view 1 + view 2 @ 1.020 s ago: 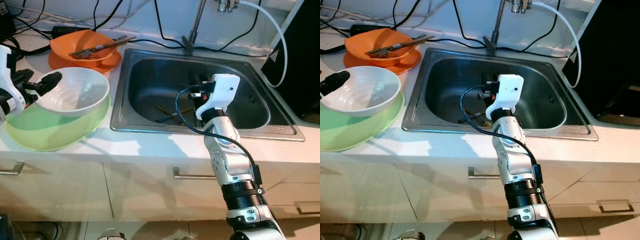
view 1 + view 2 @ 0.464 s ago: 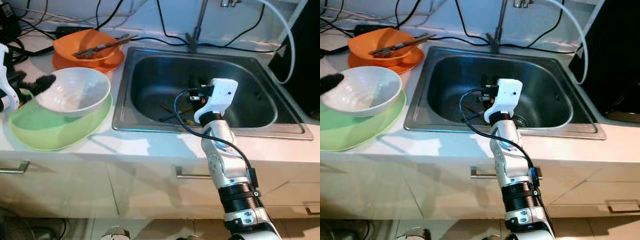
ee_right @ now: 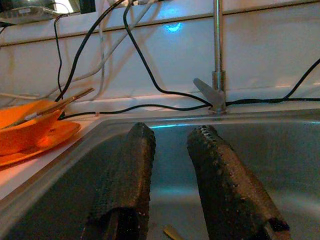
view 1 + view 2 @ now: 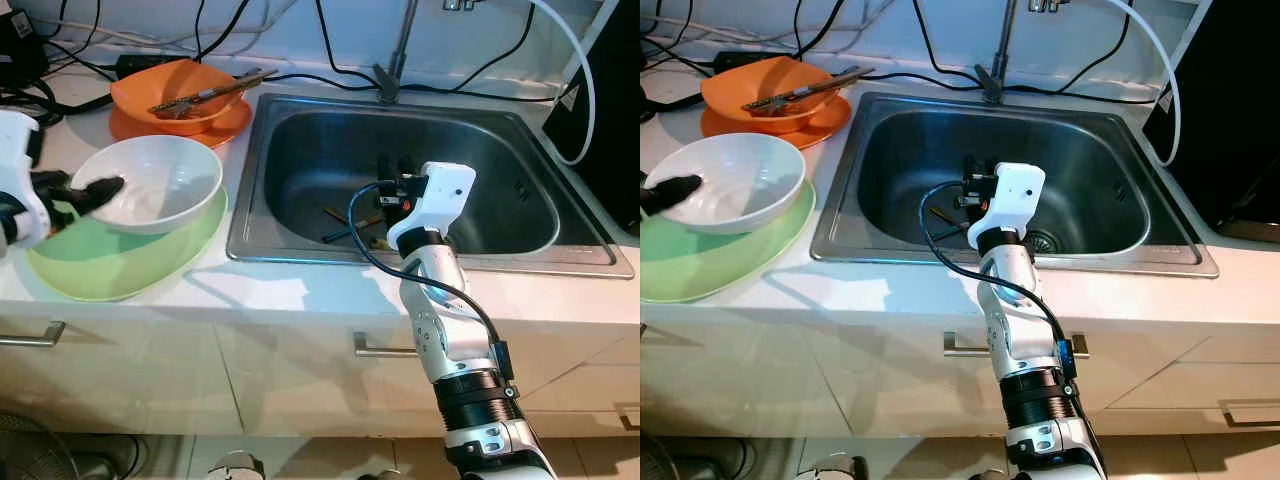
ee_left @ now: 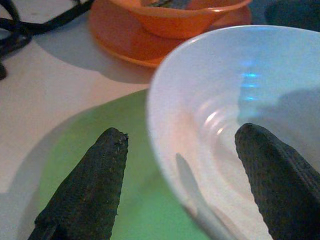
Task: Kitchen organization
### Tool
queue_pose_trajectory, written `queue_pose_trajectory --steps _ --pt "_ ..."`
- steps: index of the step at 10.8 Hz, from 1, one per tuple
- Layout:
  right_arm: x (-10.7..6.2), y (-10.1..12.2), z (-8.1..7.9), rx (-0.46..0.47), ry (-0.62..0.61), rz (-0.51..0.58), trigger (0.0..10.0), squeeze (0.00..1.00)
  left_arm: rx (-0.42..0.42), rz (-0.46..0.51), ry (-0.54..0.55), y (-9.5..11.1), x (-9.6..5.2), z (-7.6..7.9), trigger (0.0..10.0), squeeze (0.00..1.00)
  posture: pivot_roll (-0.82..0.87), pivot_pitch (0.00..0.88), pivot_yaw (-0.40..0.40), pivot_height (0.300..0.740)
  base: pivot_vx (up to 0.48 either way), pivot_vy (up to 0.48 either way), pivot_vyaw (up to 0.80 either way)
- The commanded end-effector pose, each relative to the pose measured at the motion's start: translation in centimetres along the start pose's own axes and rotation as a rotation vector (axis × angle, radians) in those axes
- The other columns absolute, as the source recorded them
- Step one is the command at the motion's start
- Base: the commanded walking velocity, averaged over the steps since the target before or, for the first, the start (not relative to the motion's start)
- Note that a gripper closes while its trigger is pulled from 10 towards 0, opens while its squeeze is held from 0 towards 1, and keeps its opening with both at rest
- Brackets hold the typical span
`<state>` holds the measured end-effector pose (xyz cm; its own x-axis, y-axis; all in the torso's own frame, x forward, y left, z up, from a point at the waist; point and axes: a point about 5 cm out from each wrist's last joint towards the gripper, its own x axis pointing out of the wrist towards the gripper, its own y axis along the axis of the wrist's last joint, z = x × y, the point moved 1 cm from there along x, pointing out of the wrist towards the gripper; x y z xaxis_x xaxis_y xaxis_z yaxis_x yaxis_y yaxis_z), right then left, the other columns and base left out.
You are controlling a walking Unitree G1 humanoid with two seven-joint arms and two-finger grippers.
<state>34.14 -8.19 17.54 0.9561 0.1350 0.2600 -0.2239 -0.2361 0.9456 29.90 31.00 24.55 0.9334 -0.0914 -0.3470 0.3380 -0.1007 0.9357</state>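
Observation:
A white bowl [image 4: 150, 185] rests on a light green plate [image 4: 120, 270] on the counter to the left of the sink. My left gripper [image 4: 95, 192] is open at the bowl's left rim. In the left wrist view, one finger [image 5: 90, 185] hangs over the green plate [image 5: 75, 145] and the other finger [image 5: 275, 175] is inside the bowl [image 5: 225, 100], so the rim stands between them. My right gripper [image 4: 392, 178] is above the steel sink [image 4: 300, 130]. Its fingers [image 3: 125, 180] are slightly apart with nothing between them. Thin chopsticks [image 4: 345, 222] lie on the sink floor.
An orange bowl [image 4: 170, 90] holding utensils [image 4: 205, 92] sits on an orange plate [image 4: 215, 125] at the back left. A faucet [image 4: 395, 60] and black cables [image 4: 330, 60] run behind the sink. A black appliance [image 4: 610, 90] stands at the right. Drawer handles [image 4: 385, 350] run below the counter edge.
The camera has shifted slightly. My left gripper has moved down slightly at the bowl's left rim. The right arm stays above the sink.

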Motion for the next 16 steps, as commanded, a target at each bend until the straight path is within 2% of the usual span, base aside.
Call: queue_pose_trajectory --steps 1,2,3,7,16 --pt "-0.1 -0.1 0.4 -0.005 -0.020 0.006 10.0 0.00 -0.024 -0.033 -0.036 -0.8 0.3 0.6 10.0 0.00 0.10 0.051 -0.009 0.740 0.000 0.000 0.00" --pt "-0.1 -0.1 0.4 -0.005 -0.020 0.008 10.0 0.00 -0.040 -0.039 -0.041 -1.0 0.4 0.8 6.8 0.00 0.10 0.051 -0.009 0.740 0.000 0.000 0.00" --pt "0.0 0.0 0.5 -0.007 -0.020 0.009 10.0 0.00 -0.062 -0.040 -0.046 -1.1 0.5 1.0 0.0 0.00 0.09 0.052 -0.010 0.740 0.000 0.000 0.00" --pt "0.1 0.3 0.9 -0.019 -0.032 0.017 10.0 0.00 -0.092 -0.026 -0.018 -1.0 1.2 1.1 0.0 0.00 0.08 0.055 -0.004 0.740 0.000 0.000 0.00" --pt "0.4 0.3 1.3 -0.026 -0.039 0.010 10.0 0.00 -0.159 0.054 0.066 -0.2 1.6 0.2 0.0 0.00 0.08 0.059 -0.011 0.740 0.000 0.000 0.00"
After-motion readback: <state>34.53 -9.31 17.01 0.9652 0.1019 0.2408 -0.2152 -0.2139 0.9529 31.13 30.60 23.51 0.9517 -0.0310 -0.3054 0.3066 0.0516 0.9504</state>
